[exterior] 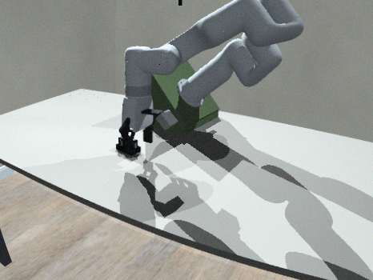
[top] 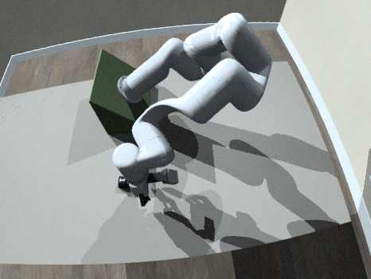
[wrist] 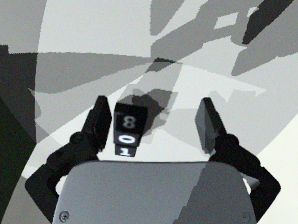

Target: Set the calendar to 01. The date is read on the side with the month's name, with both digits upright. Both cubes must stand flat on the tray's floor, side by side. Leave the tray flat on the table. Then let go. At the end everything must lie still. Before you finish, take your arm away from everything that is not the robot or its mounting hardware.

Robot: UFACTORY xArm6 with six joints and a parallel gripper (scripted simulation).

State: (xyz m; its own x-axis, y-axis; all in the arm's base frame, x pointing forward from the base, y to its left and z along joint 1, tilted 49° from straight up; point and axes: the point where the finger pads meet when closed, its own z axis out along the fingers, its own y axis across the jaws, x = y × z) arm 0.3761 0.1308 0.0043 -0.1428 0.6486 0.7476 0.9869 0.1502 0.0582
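Note:
The small black calendar pieces [top: 124, 183] [exterior: 128, 148] [wrist: 129, 129] lie in a compact group on the table. In the wrist view a grey 8 shows on the larger dark face, with a white 0 below it and a white 1 below that. I cannot tell the tray from the cubes, and no month's name is readable. My gripper [top: 134, 193] [exterior: 138, 137] [wrist: 154, 107] is open and empty, pointing down just above the table. In the wrist view the group lies between the fingers, much closer to the left finger.
A large green block [top: 112, 81] [exterior: 170, 90] stands behind the gripper, near the arm's base. The white table [top: 44, 191] [exterior: 60, 172] carries broad arm shadows. Its curved front edge [exterior: 100, 209] runs across the foreground in the exterior view.

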